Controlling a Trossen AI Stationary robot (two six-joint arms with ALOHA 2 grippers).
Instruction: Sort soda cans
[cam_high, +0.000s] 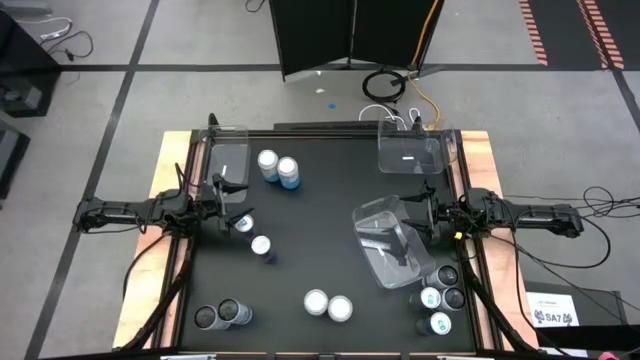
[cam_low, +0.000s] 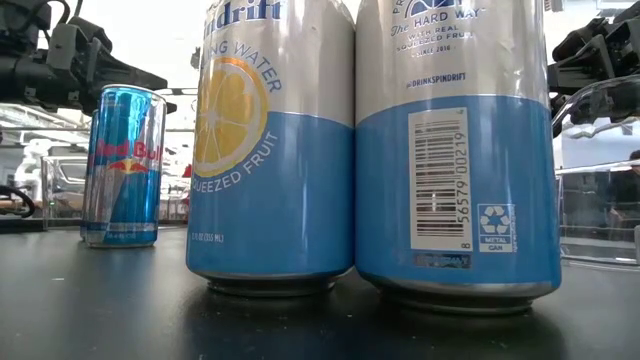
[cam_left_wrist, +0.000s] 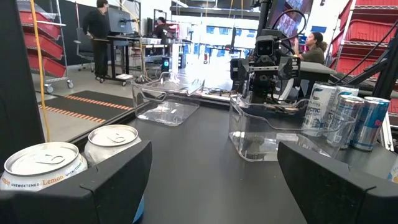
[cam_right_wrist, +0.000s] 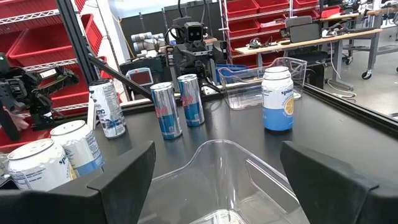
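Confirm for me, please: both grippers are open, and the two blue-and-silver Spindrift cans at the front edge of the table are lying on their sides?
Not quite. The two Spindrift cans stand upright, side by side, as the low view shows. The left gripper and right gripper are indeed open.

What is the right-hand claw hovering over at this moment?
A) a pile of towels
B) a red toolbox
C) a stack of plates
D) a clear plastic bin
D: seen from above, the right gripper sits at the edge of a clear plastic bin, and its own camera looks past open fingers across that bin's transparent wall.
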